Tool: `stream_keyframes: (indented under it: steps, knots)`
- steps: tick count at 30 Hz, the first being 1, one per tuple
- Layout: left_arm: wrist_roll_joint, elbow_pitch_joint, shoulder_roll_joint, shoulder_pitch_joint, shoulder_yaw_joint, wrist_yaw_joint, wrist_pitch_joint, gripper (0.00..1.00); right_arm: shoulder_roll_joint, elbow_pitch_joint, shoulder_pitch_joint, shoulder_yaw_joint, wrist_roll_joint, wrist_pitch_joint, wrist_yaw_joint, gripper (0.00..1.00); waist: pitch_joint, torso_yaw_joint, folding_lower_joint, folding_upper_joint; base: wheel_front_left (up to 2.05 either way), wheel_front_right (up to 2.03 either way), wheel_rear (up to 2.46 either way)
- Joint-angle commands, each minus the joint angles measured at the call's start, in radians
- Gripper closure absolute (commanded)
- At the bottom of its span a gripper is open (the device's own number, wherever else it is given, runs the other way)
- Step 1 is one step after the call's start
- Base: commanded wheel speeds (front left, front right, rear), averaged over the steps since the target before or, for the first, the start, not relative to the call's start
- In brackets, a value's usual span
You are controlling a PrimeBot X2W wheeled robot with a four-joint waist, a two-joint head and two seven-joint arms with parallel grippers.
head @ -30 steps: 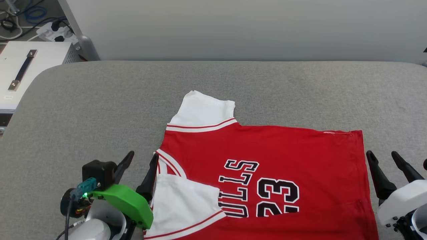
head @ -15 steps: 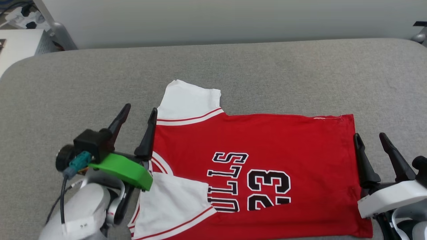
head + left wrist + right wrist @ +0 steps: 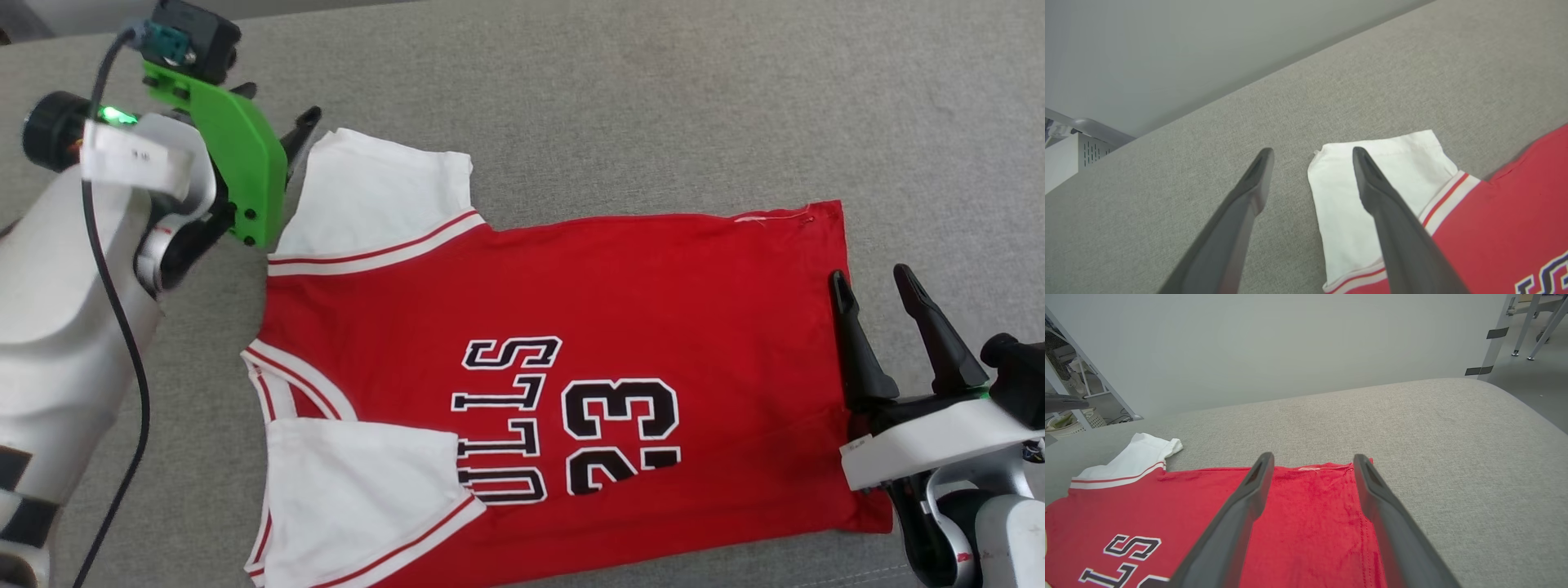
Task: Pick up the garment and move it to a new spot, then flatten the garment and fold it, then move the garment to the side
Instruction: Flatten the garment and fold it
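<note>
The Bulls jersey (image 3: 620,327) lies flat on the grey tabletop (image 3: 653,98). Both jaws are spread and empty: left gripper (image 3: 1310,153) by the far sleeve (image 3: 375,196), right gripper (image 3: 869,274) over the hem (image 3: 826,245). I would pinch both edges evenly.

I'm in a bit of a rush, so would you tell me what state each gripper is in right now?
Left gripper: open, empty, at a white sleeve edge of the garment.
Right gripper: open, empty, at the garment's hem.
</note>
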Motion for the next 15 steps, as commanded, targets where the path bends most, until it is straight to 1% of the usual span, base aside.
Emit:
stream_keyframes:
  steps: [1,3,5,7,11,15]
  knots:
    - [-0.029,0.044,0.001,-0.043,-0.007,-0.006,0.074,0.00,0.009,-0.008,-0.019,0.007,-0.010,-0.009,-0.001,0.00,0.073,-0.067,-0.0001,-0.0001,0.00,0.00,0.00]
    - [-0.066,0.097,0.004,-0.080,-0.026,-0.016,0.194,0.00,0.011,-0.005,-0.028,0.015,-0.009,-0.012,-0.001,0.00,0.087,-0.079,-0.0001,-0.0001,0.00,0.00,0.00]
    - [-0.103,0.127,0.011,-0.111,-0.038,-0.022,0.284,0.00,0.013,0.001,-0.036,0.022,-0.008,-0.016,-0.001,0.00,0.100,-0.090,-0.0001,-0.0001,0.00,0.00,0.00]
    - [-0.117,0.144,0.019,-0.139,-0.048,-0.024,0.330,0.00,0.014,0.007,-0.043,0.028,-0.005,-0.019,-0.001,0.00,0.115,-0.098,-0.0001,-0.0001,0.00,0.00,0.00]
    - [-0.124,0.175,0.022,-0.175,-0.057,-0.027,0.342,0.00,0.014,0.018,-0.055,0.043,0.006,-0.024,-0.001,0.00,0.139,-0.109,-0.0001,-0.0001,0.00,0.00,0.00]
    - [-0.118,0.220,0.017,-0.194,-0.061,-0.026,0.328,0.00,0.012,0.025,-0.069,0.056,0.014,-0.033,-0.001,0.00,0.156,-0.119,-0.0001,-0.0001,0.00,0.00,0.00]
